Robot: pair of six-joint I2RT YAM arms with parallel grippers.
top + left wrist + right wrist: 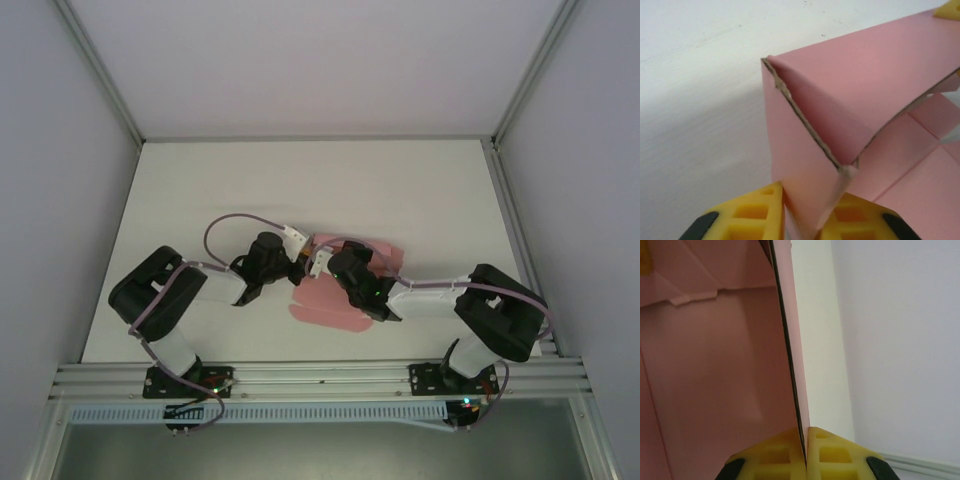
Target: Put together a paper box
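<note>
On table, right gripper pinching paper box

No lettering in view at the folding bench

No text, label, brand, number or sign can be read anywhere in the three views. The pink card of the paper box is plain on every face and flap shown, and the white bench is blank from edge to edge.
</note>
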